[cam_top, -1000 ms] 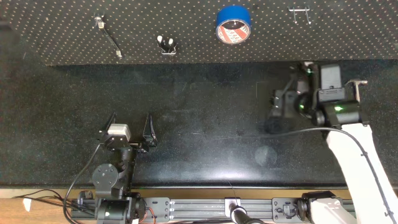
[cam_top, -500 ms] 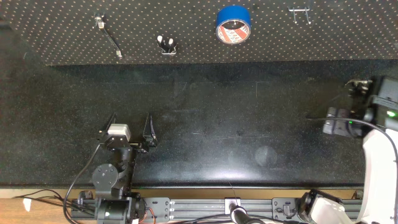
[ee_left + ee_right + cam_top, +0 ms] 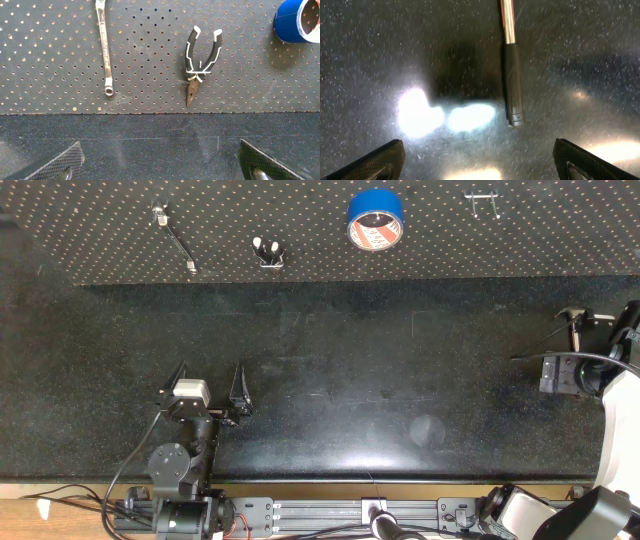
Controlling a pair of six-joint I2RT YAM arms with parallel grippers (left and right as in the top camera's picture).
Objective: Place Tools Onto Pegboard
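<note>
Presently on the speckled black surface (image 3: 365, 45), far right: one hammer (image 3: 512, 85), with a bright round steel shaft and a black cylindrical grip. It lies flat, its long axis crosswise to the right tool's (image 3: 477, 155) wide-spread, empty fingers, grip end toward them. The left tool (image 3: 160, 152) likewise gapes empty, facing the perforated pegboard (image 3: 50, 75).

right arm: swings from mid-table out to far right edge | right gripper (image 3: 480, 165): now over hammer (image 3: 512, 85) handle
</note>
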